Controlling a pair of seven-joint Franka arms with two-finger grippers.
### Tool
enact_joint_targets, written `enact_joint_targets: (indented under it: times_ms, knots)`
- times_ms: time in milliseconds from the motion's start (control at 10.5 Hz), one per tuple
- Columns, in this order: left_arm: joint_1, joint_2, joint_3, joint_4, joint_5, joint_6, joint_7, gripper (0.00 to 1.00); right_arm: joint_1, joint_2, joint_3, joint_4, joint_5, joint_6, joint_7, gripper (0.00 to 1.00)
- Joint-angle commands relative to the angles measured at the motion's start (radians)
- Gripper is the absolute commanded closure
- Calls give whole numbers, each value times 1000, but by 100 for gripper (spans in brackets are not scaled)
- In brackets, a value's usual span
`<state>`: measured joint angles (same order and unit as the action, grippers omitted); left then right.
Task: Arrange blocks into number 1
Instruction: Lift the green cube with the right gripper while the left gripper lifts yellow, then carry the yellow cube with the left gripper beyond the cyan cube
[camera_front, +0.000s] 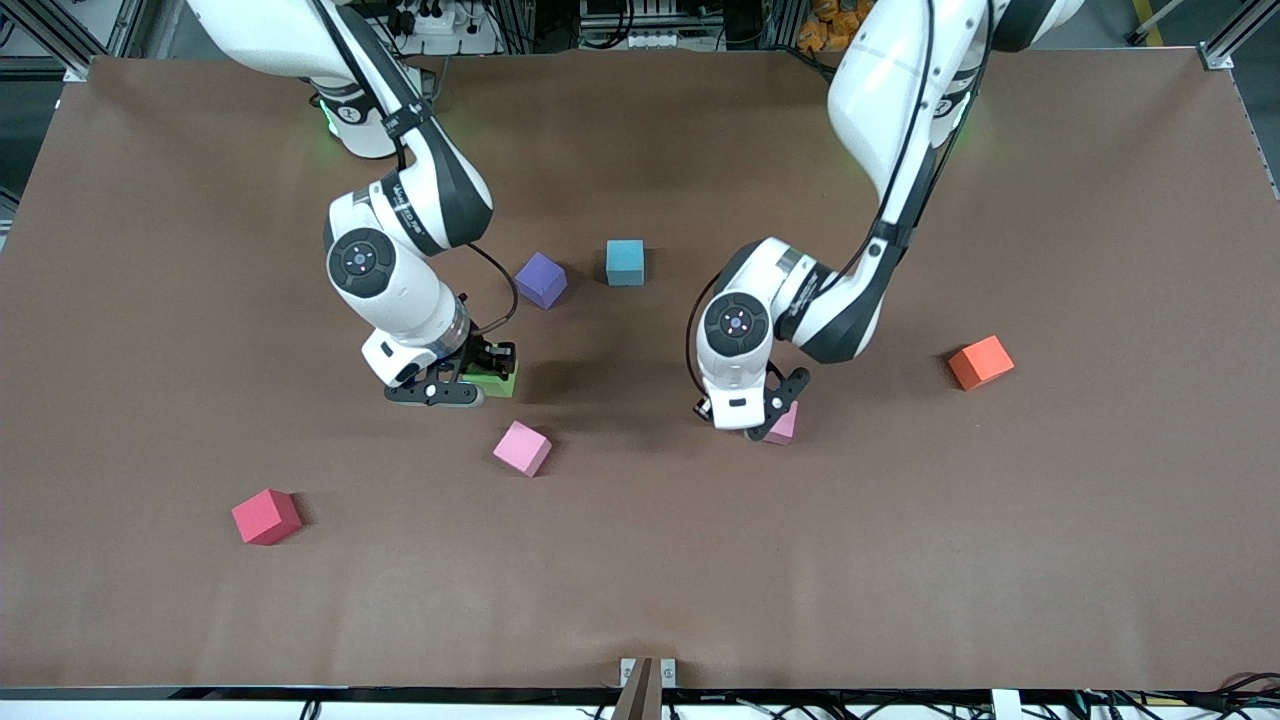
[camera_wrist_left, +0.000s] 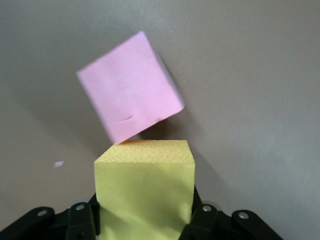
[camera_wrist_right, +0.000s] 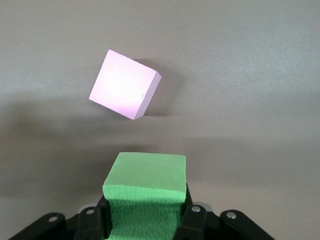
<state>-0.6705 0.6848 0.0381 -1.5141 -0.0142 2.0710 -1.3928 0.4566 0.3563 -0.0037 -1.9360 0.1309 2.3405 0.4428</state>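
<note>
Yellow matte foam cube (camera_wrist_left: 145, 192) pinched in left gripper (camera_wrist_left: 145, 220), touching light pink foam cube (camera_wrist_left: 131, 86) mid-tabletop | green foam cube (camera_wrist_right: 145, 192) pinched in right gripper (camera_wrist_right: 145, 220) | advice: set squarely, edges flush.

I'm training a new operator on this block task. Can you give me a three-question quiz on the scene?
1. True or false: the right gripper is shut on the green block.
2. Which block does the left gripper hold? A) blue B) yellow C) orange
3. Fill in: the purple cube sits beside the ____ block.

Key: 1 true; 2 B, the yellow block; 3 blue.
</note>
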Motion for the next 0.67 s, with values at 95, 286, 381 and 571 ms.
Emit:
enact_joint_targets:
  times_ms: [95,286,381,571]
  knots:
    - [-1,-350,-85,-384,23,0,141,100,20,4,-10,0,10,6,63,47]
    - [2,-448,-206,-533,22,6,181,100,48,22,-10,-1,10,10,123,47]
    - [2,-491,-283,-605,17,42,181,100,68,33,-10,-1,10,35,161,47]
    - [2,-518,-429,-687,13,162,144,100,74,46,-10,0,10,59,180,47]
